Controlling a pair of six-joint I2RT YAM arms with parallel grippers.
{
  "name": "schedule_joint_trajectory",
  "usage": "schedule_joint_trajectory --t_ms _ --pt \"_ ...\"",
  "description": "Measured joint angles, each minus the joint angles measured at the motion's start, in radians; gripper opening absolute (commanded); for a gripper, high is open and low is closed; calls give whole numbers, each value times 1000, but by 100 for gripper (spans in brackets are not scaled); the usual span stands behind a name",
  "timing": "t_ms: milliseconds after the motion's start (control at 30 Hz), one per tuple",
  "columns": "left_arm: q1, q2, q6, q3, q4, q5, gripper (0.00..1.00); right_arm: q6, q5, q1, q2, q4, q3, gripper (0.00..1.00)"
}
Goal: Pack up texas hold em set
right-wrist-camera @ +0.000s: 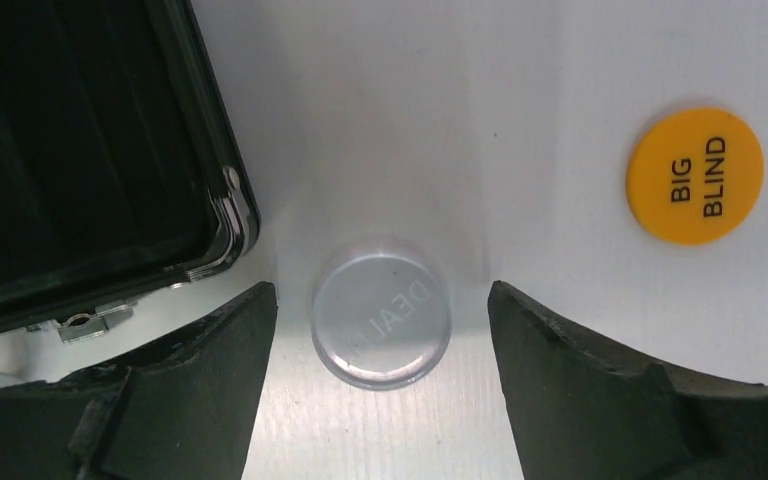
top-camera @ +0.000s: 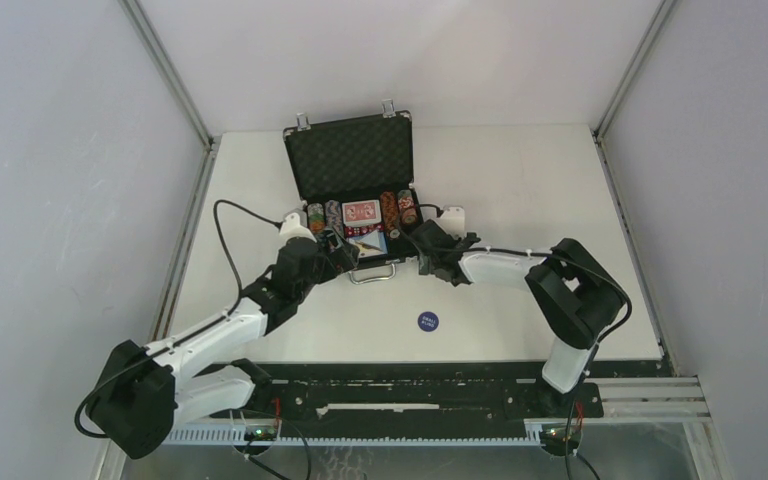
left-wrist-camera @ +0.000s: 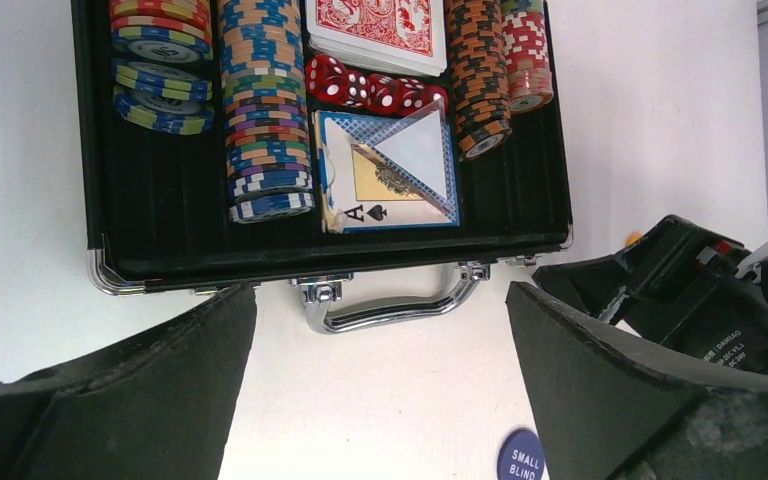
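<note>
The small black briefcase with silver trim [top-camera: 350,160] lies open in the upper middle of the top view. Striped poker chips [left-wrist-camera: 265,110], a red card deck [left-wrist-camera: 375,30], a blue card deck [left-wrist-camera: 390,180] and red dice [left-wrist-camera: 370,92] sit in its tray. The step in hand is, I judge, collecting the round discs. The right gripper [right-wrist-camera: 380,300] is spread wide around a clear round plastic disc [right-wrist-camera: 381,312] at the lower centre of its view, without touching it; the faint lettering is perhaps "DEALER". A yellow round "BIG BLIND" disc [right-wrist-camera: 695,175] lies at the upper right. The left gripper [left-wrist-camera: 380,295] hangs spread and empty just below the case. Next, the right gripper must lower and close on the thin disc's edge.
</note>
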Motion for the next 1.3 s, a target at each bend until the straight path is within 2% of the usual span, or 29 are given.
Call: schedule_joint_trajectory --t_ms 233,500,800,1100,1200,1300 --pt "0 14 0 0 4 6 100 -6 -19 -13 21 39 12 77" --pt "0 15 0 0 3 7 100 -2 -19 8 18 31 12 73" --pt "-1 16 0 0 3 25 100 18 -24 29 -4 34 -16 61" --pt "-1 26 0 0 3 25 100 24 -29 32 -24 66 -51 55" --pt "-1 33 0 0 2 25 100 24 -29 32 -27 66 -53 50" --pt "-1 35 1 0 2 26 100 23 -31 31 -31 66 -56 49"
